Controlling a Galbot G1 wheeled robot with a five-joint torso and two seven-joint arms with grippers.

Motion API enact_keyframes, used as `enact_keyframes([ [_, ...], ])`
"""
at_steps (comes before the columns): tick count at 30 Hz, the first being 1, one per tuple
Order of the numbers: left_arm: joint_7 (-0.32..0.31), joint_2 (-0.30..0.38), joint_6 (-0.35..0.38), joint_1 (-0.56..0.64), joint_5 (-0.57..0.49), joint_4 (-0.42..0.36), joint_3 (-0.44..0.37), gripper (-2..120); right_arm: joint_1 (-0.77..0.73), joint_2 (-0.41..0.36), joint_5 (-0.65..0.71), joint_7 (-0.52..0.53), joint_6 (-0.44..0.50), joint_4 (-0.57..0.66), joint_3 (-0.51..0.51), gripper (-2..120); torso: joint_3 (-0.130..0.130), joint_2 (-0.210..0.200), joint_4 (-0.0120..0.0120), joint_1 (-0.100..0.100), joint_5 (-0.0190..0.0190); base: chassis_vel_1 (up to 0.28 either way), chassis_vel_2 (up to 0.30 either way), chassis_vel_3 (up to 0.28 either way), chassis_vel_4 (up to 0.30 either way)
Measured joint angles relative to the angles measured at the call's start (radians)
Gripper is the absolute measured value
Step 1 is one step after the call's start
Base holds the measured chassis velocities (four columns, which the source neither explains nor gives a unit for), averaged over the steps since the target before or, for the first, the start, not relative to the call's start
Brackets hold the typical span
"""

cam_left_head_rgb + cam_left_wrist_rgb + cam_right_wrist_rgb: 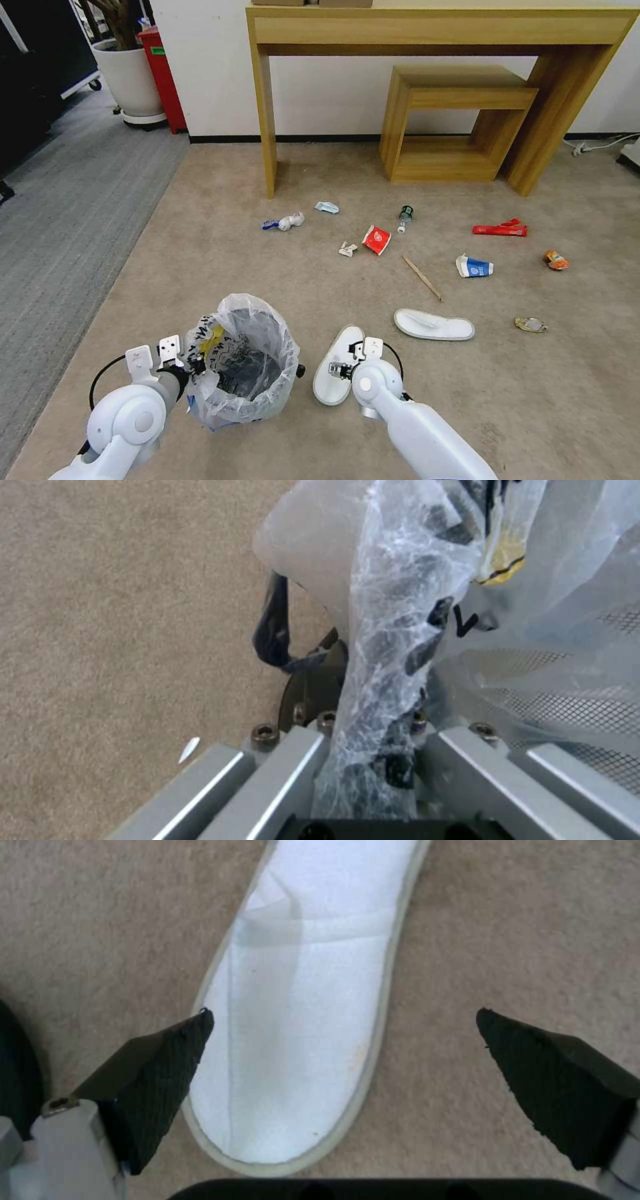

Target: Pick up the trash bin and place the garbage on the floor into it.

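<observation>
Gripping the crinkled plastic liner and rim of the trash bin (241, 363), the left gripper (195, 365) is clamped shut, probably steadying it for loading. Right of the bin, the right gripper (340, 1080) hangs spread wide over a soft white slipper (310, 1005). Beyond the bin, a second slipper (433, 325), wooden stick (421, 277) and red cup (376, 239) litter beige carpet (200, 233).

The bin (243, 363) sits at seven o'clock, a slipper (333, 367) just right of it. The second slipper (433, 325) lies at four o'clock. Stick (421, 277), cup (377, 239) and bottle (405, 217) lie centrally, the carton (474, 266) at three o'clock, the table (440, 27) at twelve.
</observation>
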Motion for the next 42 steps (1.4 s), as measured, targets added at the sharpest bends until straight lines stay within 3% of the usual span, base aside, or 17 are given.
enact_keyframes([
  [20,0.012,-0.001,-0.013,0.019,0.011,-0.006,-0.013,0,0.113,0.092,-0.060,-0.021,0.026,-0.223,-0.086,100,0.000,0.000,0.0000,0.000,0.0000,0.000,0.000,0.000,0.000],
  [28,0.019,-0.004,-0.018,0.022,0.019,-0.009,-0.013,0,0.106,0.101,-0.085,-0.042,0.043,-0.251,-0.092,78,0.000,0.000,0.0001,0.000,0.0001,0.000,0.000,0.000,0.000],
  [31,0.022,-0.006,-0.020,0.021,0.023,-0.007,-0.011,0,0.101,0.098,-0.095,-0.053,0.046,-0.252,-0.096,61,0.000,0.000,0.0001,0.000,0.0001,0.000,0.000,0.000,0.000],
  [36,0.023,-0.006,-0.020,0.017,0.023,-0.004,-0.010,0,0.093,0.092,-0.104,-0.066,0.052,-0.246,-0.097,49,0.000,0.000,0.0001,0.000,0.0001,0.000,0.000,0.000,0.000],
  [42,0.023,-0.006,-0.021,0.012,0.023,0.000,-0.007,0,0.078,0.074,-0.134,-0.095,0.056,-0.226,-0.095,24,0.000,0.000,0.0001,0.000,0.0001,0.000,0.000,0.000,0.000],
])
